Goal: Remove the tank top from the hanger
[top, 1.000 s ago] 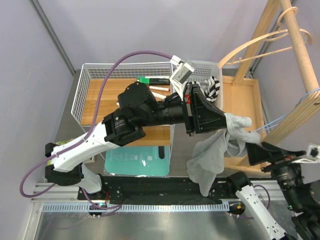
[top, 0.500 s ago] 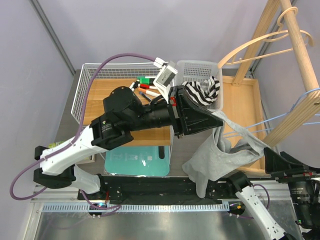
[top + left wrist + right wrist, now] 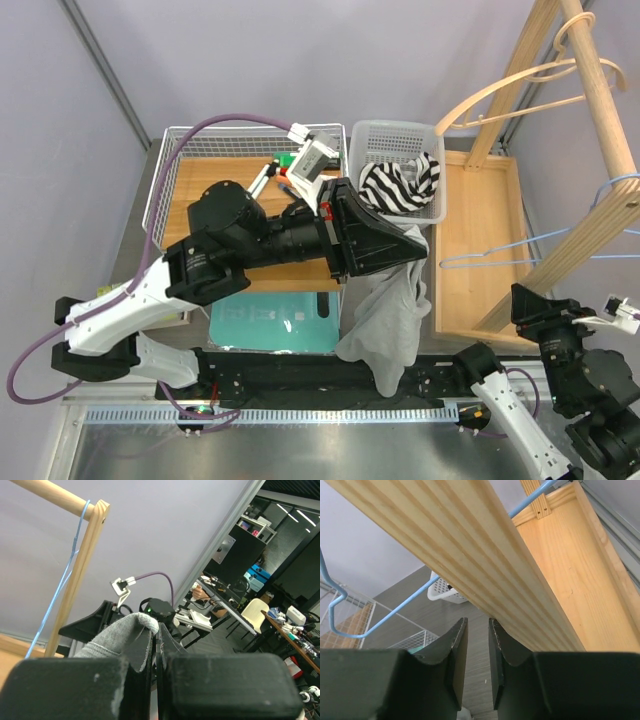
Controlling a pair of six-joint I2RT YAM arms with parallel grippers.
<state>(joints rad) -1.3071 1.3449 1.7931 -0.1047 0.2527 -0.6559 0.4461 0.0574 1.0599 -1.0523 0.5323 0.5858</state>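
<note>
The left gripper [image 3: 415, 245] has drawn back to the left and toward the arm bases, taking the tank top [image 3: 385, 320] with it. A second ago the top was stretched rightward to the hanger [image 3: 447, 261]. Now it is off the hanger and hangs slack from the pinched jaws, draping down over the near edge. The hanger is now bare. The right gripper [image 3: 525, 305] swung out to the lower right, then came back beside the wooden post. Its jaws have gone from wide apart to a narrow gap with nothing between them. The striped cloth [image 3: 400, 180] in the basket [image 3: 390, 128] is now uncovered.
</note>
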